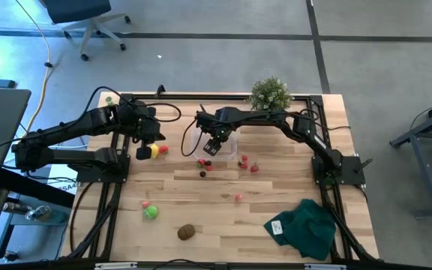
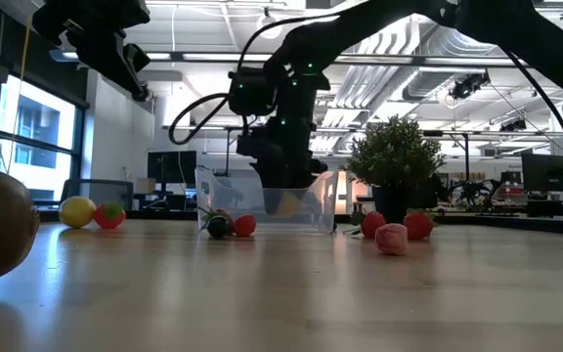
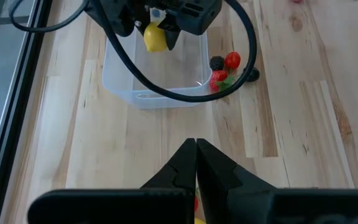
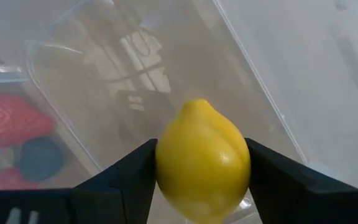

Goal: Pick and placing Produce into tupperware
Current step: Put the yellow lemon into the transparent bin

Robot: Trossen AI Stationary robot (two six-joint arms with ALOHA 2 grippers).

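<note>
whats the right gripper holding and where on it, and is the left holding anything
The right gripper holds a yellow lemon by its two sides, over the tupperware. The left gripper is shut, empty.

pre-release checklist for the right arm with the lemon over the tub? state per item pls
1. Lemon between the right gripper fingers: ok, the fingers flank it on both sides.
2. Right gripper over the clear tupperware: ok, left wrist view shows the lemon above its inside.
3. Lemon low enough to let go: ok, it is close above the floor of the container.
4. Landing spot in the tupperware free: ok, no other fruit visible inside.
5. Left gripper out of the way: ok, shut and back from the container.
6. Berries beside the container, not under the drop: ok, they lie outside its wall.
</note>
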